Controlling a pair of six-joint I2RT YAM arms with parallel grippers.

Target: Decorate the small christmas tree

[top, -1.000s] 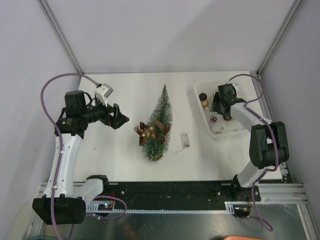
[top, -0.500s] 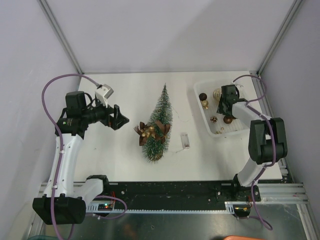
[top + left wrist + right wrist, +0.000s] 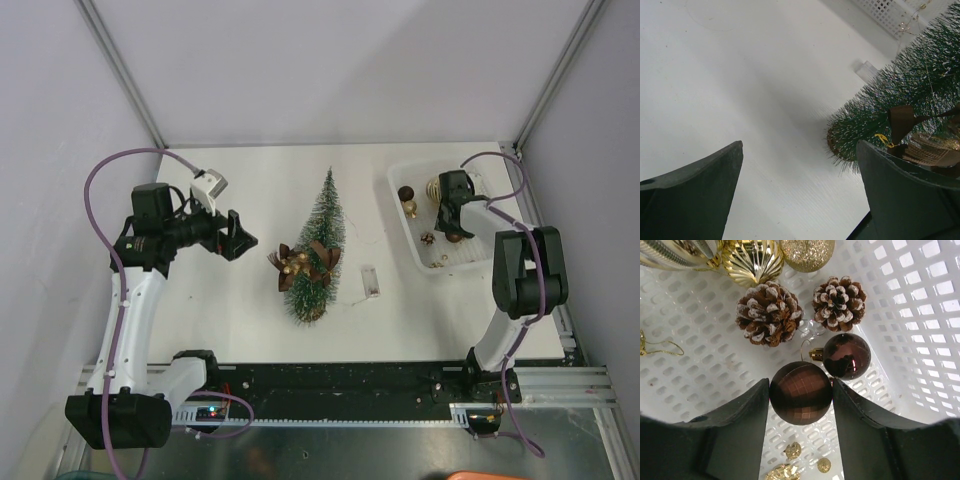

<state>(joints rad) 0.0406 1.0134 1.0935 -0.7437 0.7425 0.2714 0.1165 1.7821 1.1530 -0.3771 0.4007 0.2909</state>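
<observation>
The small christmas tree (image 3: 320,245) lies on the white table, tip pointing away, with a brown and gold bow on its lower part; it also shows in the left wrist view (image 3: 905,107). My left gripper (image 3: 238,234) is open and empty, left of the tree (image 3: 800,165). My right gripper (image 3: 455,228) is inside the white basket (image 3: 405,225), shut on a faceted brown bauble (image 3: 801,393). A glossy brown bauble (image 3: 846,355) sits just beyond it.
The basket (image 3: 920,315) also holds two frosted pine cones (image 3: 769,313), gold baubles (image 3: 752,260) and small gold bits (image 3: 793,450). A small clear box (image 3: 370,282) with a thin wire lies right of the tree. Frame posts stand at the back corners.
The right gripper has moved down and slightly right within the basket and now grips the faceted brown bauble. The left arm has not moved.
</observation>
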